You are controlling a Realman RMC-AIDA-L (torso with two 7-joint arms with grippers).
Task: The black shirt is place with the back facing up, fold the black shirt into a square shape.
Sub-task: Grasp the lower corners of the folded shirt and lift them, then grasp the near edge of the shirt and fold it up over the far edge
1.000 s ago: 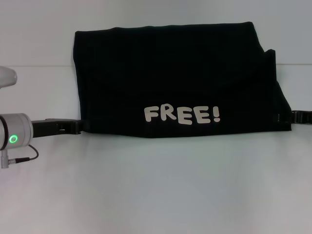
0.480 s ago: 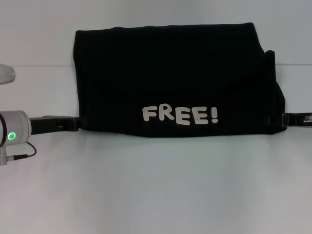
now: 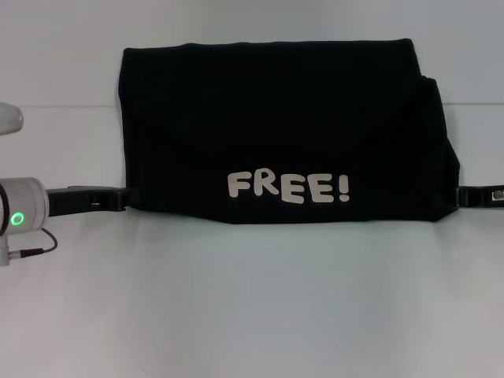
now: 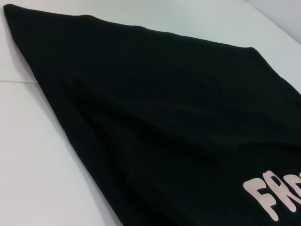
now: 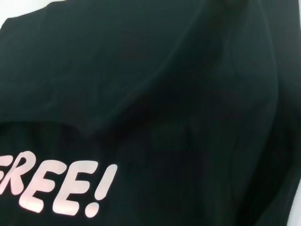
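Large soft plain-black fabric shirt (image 3: 283, 130) lies flat on the white worktop (image 3: 252, 307), toward the far edge, already folded into a wide rectangle w/ cream "FREE!" lettering (image 3: 289, 187) showing along its near edge. Judging by that, one fold is done; still wider than deep, so not a square yet.

Left tool (image 3: 118, 199), black, rigid, sits low on the worktop, touching the shirt's near-left corner. Right tool (image 3: 461, 197) mirrors it at the near-right corner. Both look placed at the two near corners to grip or let go of the folded edge evenly, so the hem stays straight. Can't tell if either tool's fingers are apart or together: tips merge w/ the black cloth, and neither wrist view shows them.

Right side of the shirt has a small step/bulge at the far-right corner, layers not quite aligned. Left wrist view: gentle wrinkles across the fabric, left edge clean.

Nothing else on the worktop near the shirt. Left arm's silver wrist w/ green light (image 3: 20, 219) sits at the left edge, well off the cloth.
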